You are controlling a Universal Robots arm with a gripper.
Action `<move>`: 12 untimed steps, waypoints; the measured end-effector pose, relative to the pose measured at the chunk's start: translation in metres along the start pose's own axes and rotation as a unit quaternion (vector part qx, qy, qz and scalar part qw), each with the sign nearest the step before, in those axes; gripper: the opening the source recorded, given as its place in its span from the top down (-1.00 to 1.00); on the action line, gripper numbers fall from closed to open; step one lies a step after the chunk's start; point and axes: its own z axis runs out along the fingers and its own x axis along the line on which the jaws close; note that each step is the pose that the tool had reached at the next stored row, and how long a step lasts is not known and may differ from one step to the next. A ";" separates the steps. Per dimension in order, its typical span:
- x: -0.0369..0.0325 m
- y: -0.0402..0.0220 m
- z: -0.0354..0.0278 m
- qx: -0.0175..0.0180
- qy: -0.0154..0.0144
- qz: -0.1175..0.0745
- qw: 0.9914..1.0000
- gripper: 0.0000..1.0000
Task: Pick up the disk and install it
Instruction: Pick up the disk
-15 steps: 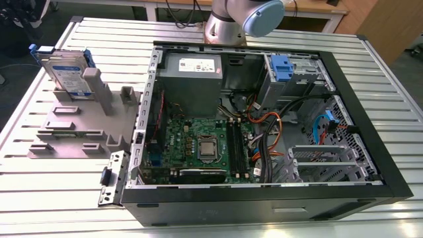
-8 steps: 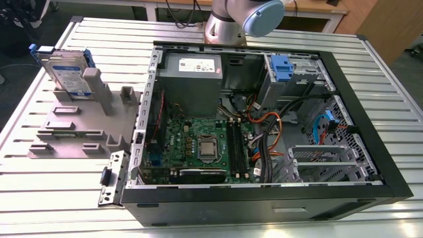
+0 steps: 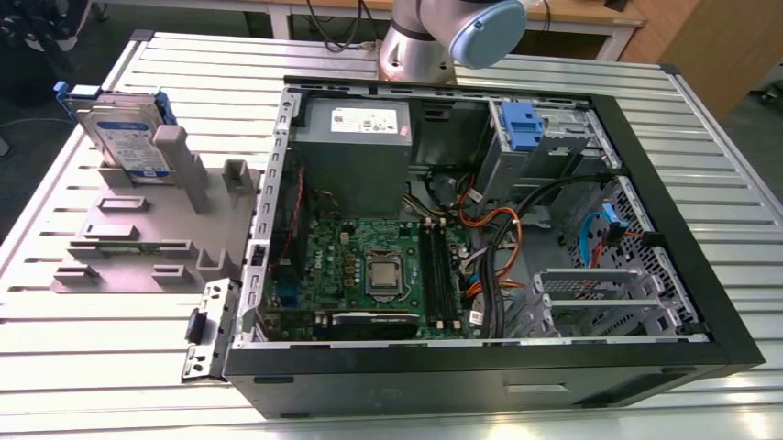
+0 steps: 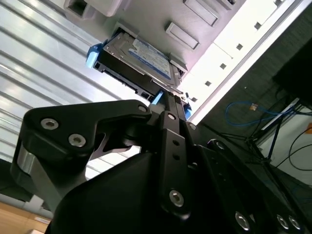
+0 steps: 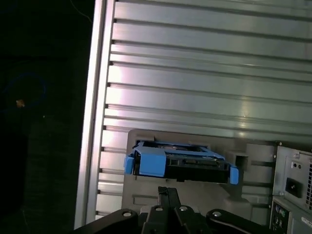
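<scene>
Hand (image 4: 168, 100) near disk (image 4: 139, 61) (upright)

Disk (image 3: 125, 139): one, silver, in a blue frame.
Holder (image 3: 147, 229): one, grey, with several slots.
Computer case (image 3: 490, 385): one, black, lying open.
Power supply (image 3: 355, 156): one grey box.
White sticker (image 3: 367, 117) on that box: one.
Blue clip (image 3: 520, 124) in the drive bay: one.
Motherboard (image 3: 330, 257): one, green.
Processor (image 3: 383, 272): one, near the board's middle.
Orange cable bundle (image 3: 496, 220): one.
Arm (image 3: 441, 37): one, silver with a pale blue cap.
Table (image 3: 98, 367): one, of ribbed metal.
</scene>
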 end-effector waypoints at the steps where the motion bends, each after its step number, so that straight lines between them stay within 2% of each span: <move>1: 0.0000 0.0000 0.0000 0.000 0.000 -0.007 1.000 0.79; 4: 0.0000 0.0000 0.0000 0.000 0.000 -0.031 1.000 0.79; 6: 0.0000 0.0000 0.0000 -0.001 0.000 -0.047 0.999 0.79; 12: 0.0000 0.0000 0.0000 -0.001 0.001 -0.089 0.996 0.79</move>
